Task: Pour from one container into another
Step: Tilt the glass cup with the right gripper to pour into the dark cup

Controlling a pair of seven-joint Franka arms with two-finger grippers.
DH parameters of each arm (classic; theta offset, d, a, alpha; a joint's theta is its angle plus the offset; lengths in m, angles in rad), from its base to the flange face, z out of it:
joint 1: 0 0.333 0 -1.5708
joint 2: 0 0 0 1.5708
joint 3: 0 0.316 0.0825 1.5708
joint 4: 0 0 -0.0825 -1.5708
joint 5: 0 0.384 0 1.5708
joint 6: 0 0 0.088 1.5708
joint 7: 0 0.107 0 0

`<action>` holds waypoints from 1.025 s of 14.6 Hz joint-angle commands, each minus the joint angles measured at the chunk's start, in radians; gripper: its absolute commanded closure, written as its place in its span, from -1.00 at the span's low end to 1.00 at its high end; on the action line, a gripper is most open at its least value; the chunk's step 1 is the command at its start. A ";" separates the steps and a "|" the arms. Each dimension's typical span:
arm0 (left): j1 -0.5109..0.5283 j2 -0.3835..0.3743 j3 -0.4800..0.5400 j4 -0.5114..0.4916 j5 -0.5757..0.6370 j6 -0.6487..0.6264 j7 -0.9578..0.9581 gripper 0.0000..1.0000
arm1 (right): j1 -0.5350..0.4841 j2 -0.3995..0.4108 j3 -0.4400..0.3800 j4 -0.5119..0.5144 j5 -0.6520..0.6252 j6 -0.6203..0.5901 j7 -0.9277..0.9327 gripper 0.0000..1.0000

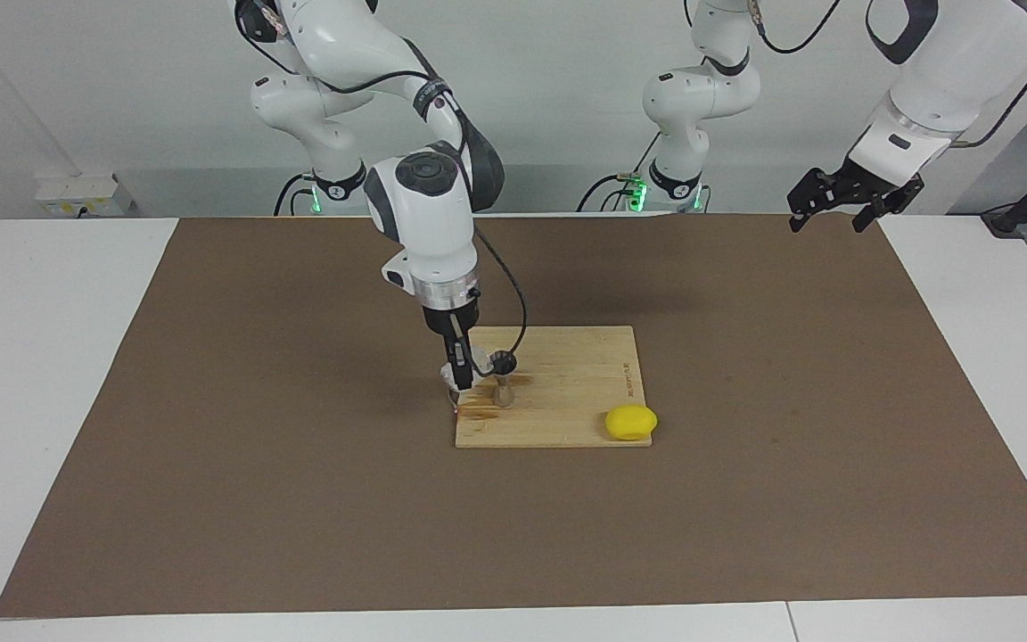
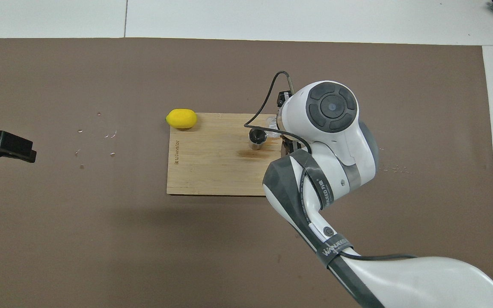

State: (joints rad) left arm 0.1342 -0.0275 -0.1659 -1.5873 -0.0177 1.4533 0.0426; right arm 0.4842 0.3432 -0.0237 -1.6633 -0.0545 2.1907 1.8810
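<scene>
Bamboo makes up the cutting board [image 1: 558, 392], which lies mid-frame on the brown mat [image 1: 210, 401] covering the white worktop [image 1: 50, 357]. On the board stands the steel jigger [image 1: 503, 379], upright, its dark mouth open to the overhead camera; it sits near the board's edge toward the right arm's end of the worktop, left of centre in the facing view and right of centre in the overhead view. A darker wet-looking stain marks the wood at its foot.

Just beside the jigger, right at that same board edge, is the clear cup [image 1: 453, 378], held well above the wood. The right gripper [image 1: 458, 374] points straight down from the centre of the facing frame and its jaws are closed around the cup, which shows only as a faint glassy shape at the fingertips. In the overhead view the arm's white wrist hides most of it, with a sliver of clear rim [image 2: 273, 128] next to the jigger [image 2: 257, 139].

A yellow lemon [image 1: 630, 422] rests on the board's corner farthest from the robots, toward the left arm's end.

The left gripper [image 1: 839, 214] waits in the air at the upper right of the facing frame, over the mat's edge, its jaws spread apart with nothing between them.
</scene>
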 commanded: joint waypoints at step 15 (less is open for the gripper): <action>0.007 -0.002 -0.006 -0.003 -0.005 0.004 0.007 -1.00 | 0.065 0.002 -0.001 0.027 -0.229 -0.049 0.076 1.00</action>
State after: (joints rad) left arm 0.1342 -0.0275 -0.1673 -1.5873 -0.0177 1.4533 0.0426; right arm 0.5424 0.3432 -0.0242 -1.6527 -0.2389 2.1597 1.9158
